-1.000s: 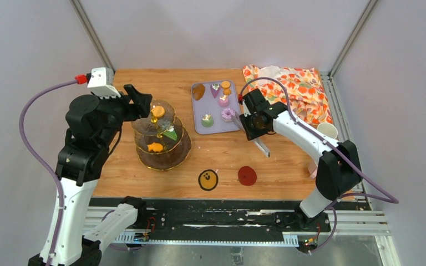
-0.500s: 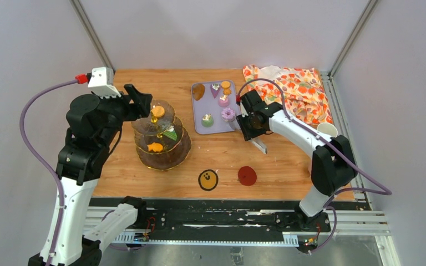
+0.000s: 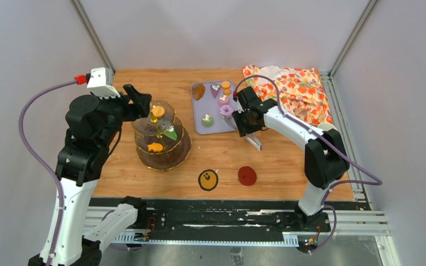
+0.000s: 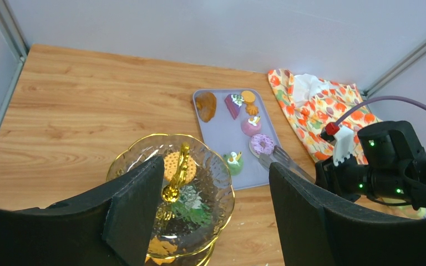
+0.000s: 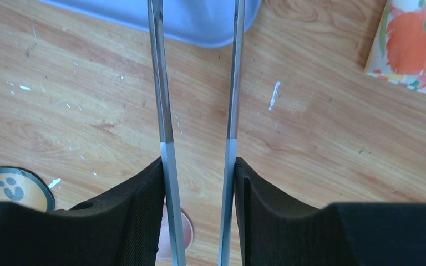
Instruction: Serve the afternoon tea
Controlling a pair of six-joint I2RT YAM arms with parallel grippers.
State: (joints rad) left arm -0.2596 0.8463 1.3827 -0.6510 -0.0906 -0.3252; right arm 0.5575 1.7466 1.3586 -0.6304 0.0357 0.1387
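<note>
You are partway through. The three-tier glass stand (image 3: 161, 138), upright on the table (image 3: 288, 166) in front of your left arm, already carries an orange biscuit (image 3: 158, 111) on its top tier, a green cake (image 3: 170, 133) on the middle one and another orange piece (image 3: 155, 147) lower down. About seven pastries remain on the lilac tray (image 3: 219, 127) just to its right, among them a brown one (image 4: 206, 105), a pink cake (image 4: 250, 125) and the purple donut (image 4: 263, 144). The two coasters (image 3: 208, 179) near you carry nothing, so I judge the drinks part undone. Your right gripper (image 5: 198, 163) grasps the metal tongs (image 5: 163, 111), pads pressed on the two arms, which stand apart. The tong tips reach the tray's near right corner beside the donut. Your left gripper (image 4: 215, 166) hangs released above the stand's gold handle (image 4: 176, 174), gripping nothing. The stand looks clear, scalloped and gold-rimmed
</note>
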